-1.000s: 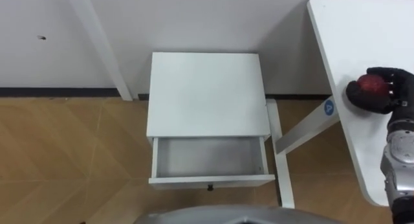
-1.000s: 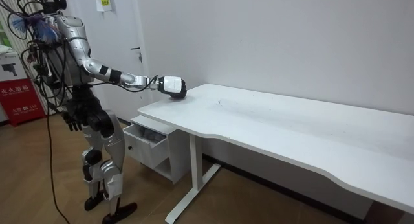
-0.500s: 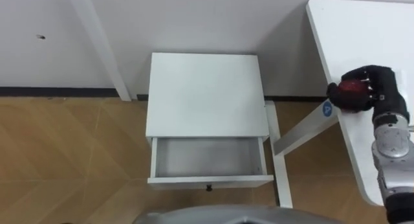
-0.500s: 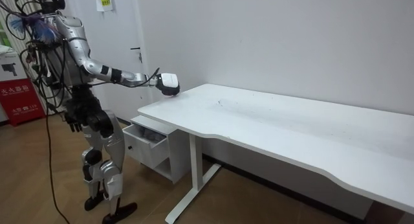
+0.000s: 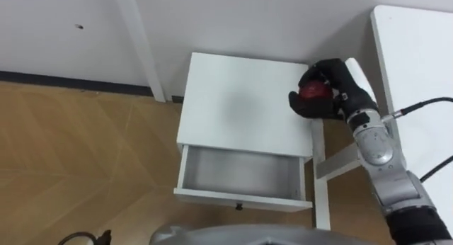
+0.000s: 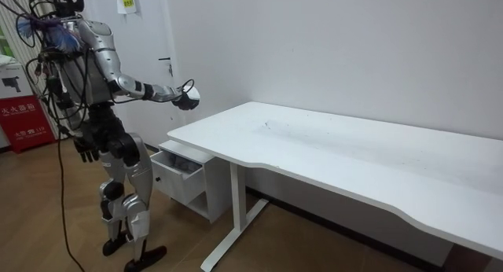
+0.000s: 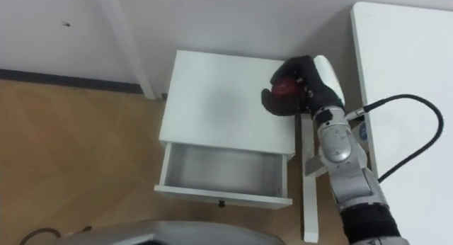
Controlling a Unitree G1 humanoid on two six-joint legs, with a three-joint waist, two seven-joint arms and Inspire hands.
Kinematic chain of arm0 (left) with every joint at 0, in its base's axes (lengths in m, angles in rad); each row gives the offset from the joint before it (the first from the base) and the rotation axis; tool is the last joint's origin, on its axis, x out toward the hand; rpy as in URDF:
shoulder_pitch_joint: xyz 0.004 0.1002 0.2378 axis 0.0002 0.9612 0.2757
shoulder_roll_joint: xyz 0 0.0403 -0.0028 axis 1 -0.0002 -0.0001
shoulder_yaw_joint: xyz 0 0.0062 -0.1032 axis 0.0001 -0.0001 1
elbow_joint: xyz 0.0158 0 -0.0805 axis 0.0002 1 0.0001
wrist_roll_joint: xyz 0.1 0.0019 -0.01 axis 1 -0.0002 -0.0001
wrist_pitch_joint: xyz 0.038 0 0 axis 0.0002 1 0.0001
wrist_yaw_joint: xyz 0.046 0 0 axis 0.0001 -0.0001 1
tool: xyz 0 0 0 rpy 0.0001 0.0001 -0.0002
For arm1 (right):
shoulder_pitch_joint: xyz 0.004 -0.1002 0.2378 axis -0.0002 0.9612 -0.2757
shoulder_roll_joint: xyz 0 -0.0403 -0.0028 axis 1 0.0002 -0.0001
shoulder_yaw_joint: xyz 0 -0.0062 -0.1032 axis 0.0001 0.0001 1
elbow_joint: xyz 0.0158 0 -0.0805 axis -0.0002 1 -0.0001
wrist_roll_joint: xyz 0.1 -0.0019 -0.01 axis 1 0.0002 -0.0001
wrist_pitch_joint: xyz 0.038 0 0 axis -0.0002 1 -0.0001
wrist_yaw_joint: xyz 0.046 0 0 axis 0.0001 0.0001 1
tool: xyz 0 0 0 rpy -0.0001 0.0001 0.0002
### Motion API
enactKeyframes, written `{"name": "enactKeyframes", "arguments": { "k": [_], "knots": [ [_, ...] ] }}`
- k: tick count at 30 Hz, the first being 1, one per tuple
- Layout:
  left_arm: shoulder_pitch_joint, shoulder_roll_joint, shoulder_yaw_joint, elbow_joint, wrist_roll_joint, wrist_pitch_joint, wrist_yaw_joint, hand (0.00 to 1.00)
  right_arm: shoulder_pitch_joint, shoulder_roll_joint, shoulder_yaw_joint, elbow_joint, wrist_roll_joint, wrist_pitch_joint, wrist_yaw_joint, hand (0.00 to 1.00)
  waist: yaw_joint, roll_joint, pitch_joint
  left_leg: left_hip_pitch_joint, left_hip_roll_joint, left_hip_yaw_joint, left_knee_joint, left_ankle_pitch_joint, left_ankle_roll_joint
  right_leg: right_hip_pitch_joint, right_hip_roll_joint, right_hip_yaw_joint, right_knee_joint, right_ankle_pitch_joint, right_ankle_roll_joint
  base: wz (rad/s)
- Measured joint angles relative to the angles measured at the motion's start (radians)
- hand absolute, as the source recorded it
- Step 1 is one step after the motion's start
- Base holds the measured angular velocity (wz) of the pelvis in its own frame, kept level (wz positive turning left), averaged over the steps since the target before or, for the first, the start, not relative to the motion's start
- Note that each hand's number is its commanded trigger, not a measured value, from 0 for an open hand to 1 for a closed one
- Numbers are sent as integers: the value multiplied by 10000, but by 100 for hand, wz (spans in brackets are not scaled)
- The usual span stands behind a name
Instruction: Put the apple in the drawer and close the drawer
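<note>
The robot's right hand (image 5: 340, 89) has its dark fingers curled round a red apple (image 5: 313, 94). The hand holds the apple up in the air, above the back right corner of the little white cabinet (image 5: 241, 107). Under the cabinet's top, the drawer (image 5: 241, 174) is pulled out toward the robot, and it looks empty inside.

I think the robot is in the middle of the carrying step. The apple is off the white desk (image 5: 417, 68) but not yet in the drawer. For the next move, the hand needs to come nearer to the robot and go lower, until it is over the open drawer. Then the fingers should let go gently (an apple rolls, so a low drop is best). After that, the drawer's front needs a push to shut it.

The eye views look straight down, so they show the inside of the drawer and the fingers on the apple. The room view looks from the side. It shows the robot standing upright in front of the cabinet, at the end of the desk, with its right arm stretched forward. It also shows the left hand (image 6: 86, 148) hanging low by the robot's hip, and I cannot tell how that hand is held.
</note>
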Motion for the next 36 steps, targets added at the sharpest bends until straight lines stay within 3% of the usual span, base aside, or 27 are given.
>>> {"name": "enactKeyframes", "arguments": {
  "k": [10, 12, 20, 21, 22, 23, 36],
  "knots": [
    [-176, -20, -154, -17, 131, 4, -111, 0, 73, 45, 1239, 109, -71, 99, 1033, 100, 64, 120, 59, -210, -18, -149, 57, 0, 0, -31, -13, -249, -136, 0, 0, 4],
    [-209, -18, -154, -46, 174, 5, -115, 0, 134, 45, 1248, 99, -167, 119, 1205, 100, 68, 111, 12, -338, -23, -159, 65, 1, 0, -166, -19, -259, -130, 0, 0, 0],
    [-362, -103, -273, -23, 162, 13, -40, 0, 208, 230, 1545, 92, -480, 192, 1506, 100, 56, 71, -7, -416, -31, -204, 92, 1, 0, -190, -27, -276, -146, 0, 0, 2],
    [-388, -112, -337, -27, 162, 13, -36, 0, 243, 302, 1548, 92, -512, 192, 1549, 67, 59, 73, -6, -429, -31, -200, 92, 1, 0, -195, -26, -279, -148, 0, 0, 0],
    [-399, -119, -344, -26, 162, 13, -36, 0, 261, 325, 1548, 92, -513, 192, 1566, 5, 61, 73, -6, -432, -30, -200, 91, 1, 0, -200, -27, -277, -147, 0, 0, 0],
    [-407, -126, -345, -25, 162, 13, -36, 0, 276, 368, 1546, 92, -514, 199, 1631, 0, 65, 70, -9, -445, -29, -199, 91, 1, 0, -219, -26, -275, -148, 0, 0, 0],
    [-410, -180, -349, -18, 163, 29, -33, 0, 362, 476, 1540, 84, -774, 203, 1946, 0, 66, 170, 25, -571, -24, -198, 119, 1, 0, -315, -15, -270, -141, 0, 0, 0]
  ]
}}
